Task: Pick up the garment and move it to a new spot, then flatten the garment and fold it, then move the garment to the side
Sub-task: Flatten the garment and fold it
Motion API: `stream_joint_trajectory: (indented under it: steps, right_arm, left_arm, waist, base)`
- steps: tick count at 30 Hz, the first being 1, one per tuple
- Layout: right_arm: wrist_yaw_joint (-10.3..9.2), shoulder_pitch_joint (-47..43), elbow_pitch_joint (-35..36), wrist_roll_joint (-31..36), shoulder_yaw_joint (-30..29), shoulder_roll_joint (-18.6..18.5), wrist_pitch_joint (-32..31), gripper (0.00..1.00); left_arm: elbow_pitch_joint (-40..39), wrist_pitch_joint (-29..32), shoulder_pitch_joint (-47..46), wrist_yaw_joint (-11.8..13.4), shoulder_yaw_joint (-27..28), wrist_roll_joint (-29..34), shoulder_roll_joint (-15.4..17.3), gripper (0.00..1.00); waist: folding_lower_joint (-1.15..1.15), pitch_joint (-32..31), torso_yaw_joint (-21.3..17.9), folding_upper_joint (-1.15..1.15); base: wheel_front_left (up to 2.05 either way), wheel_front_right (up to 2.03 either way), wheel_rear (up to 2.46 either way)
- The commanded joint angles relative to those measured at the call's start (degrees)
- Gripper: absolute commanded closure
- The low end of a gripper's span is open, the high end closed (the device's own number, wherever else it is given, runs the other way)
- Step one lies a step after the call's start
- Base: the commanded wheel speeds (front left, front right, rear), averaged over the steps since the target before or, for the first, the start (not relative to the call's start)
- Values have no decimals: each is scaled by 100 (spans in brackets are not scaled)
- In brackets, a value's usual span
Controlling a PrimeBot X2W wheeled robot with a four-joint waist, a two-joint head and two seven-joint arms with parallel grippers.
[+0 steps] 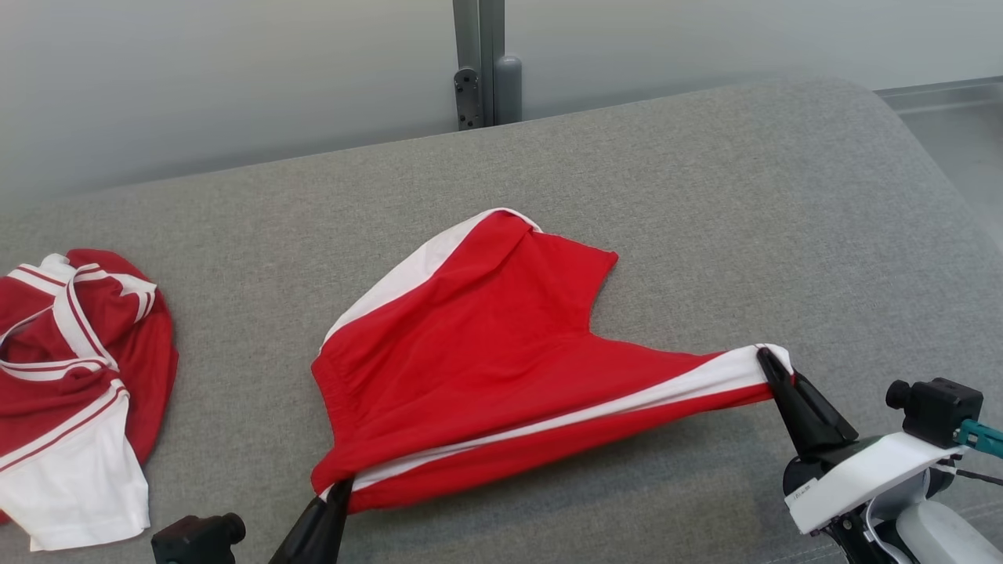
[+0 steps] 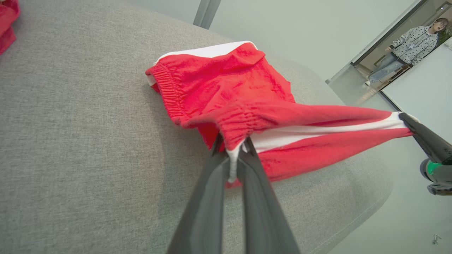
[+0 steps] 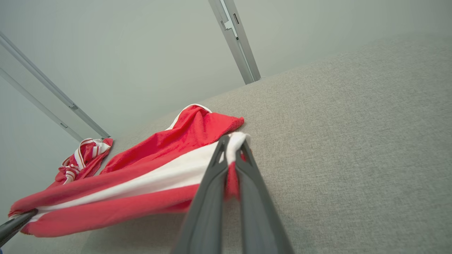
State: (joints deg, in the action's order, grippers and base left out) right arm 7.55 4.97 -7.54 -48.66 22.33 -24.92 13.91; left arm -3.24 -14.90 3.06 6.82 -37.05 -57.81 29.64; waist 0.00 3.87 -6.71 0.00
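The red shorts (image 1: 470, 345), with their white side stripe, are sitting near the middle of the grey fabric-covered table (image 1: 705, 196), their near edge hanging raised and stretched taut between the two arms. The left pincer (image 1: 338, 489) is clamping the elastic waistband corner at the near left, fingers pressed together on the cloth. The right pincer (image 1: 764, 362) is gripping the white-striped hem corner at the near right the same way. The far leg is resting flat on the table. A second red-and-white garment (image 1: 78, 352) is lying crumpled at the table's left edge, well apart. A person (image 2: 413, 46) is standing in the background.
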Motion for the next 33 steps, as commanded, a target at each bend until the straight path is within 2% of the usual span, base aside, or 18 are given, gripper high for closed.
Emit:
stream_joint_trajectory:
  steps: [1, 10, 16, 27, 33]
  right_arm:
    - [-12, -89, 0, 37, -46, -2, -3, 100]
    - [-12, -188, -66, 120, -22, 53, -37, 100]
    - [-12, -104, 250, 70, -217, 54, 10, 100]
    - [-11, 274, 1468, 169, -619, -104, -324, 100]
    - [-11, 625, 2244, 223, -1188, 23, -763, 100]
  left_arm:
    - [19, 5, 122, 42, 47, -57, 77, 100]
    - [14, 80, 189, 62, 2, -100, 117, 100]
    - [-443, 86, -59, 167, 168, 18, 228, 100]
    - [-1888, 385, -373, 636, 706, 66, 803, 100]
    - [-2643, 909, -1058, 697, 1072, -69, 1211, 100]
  waist:
    - [0, -1, -16, 0]
    - [0, -3, -68, 0]
    - [0, 70, -71, 0]
    - [0, -36, -281, 0]
    - [0, 162, -228, 0]
  base:
    - [0, 0, 0]
    - [0, 0, 0]
    - [0, 0, 0]
    - [0, 0, 0]
    - [0, 0, 0]
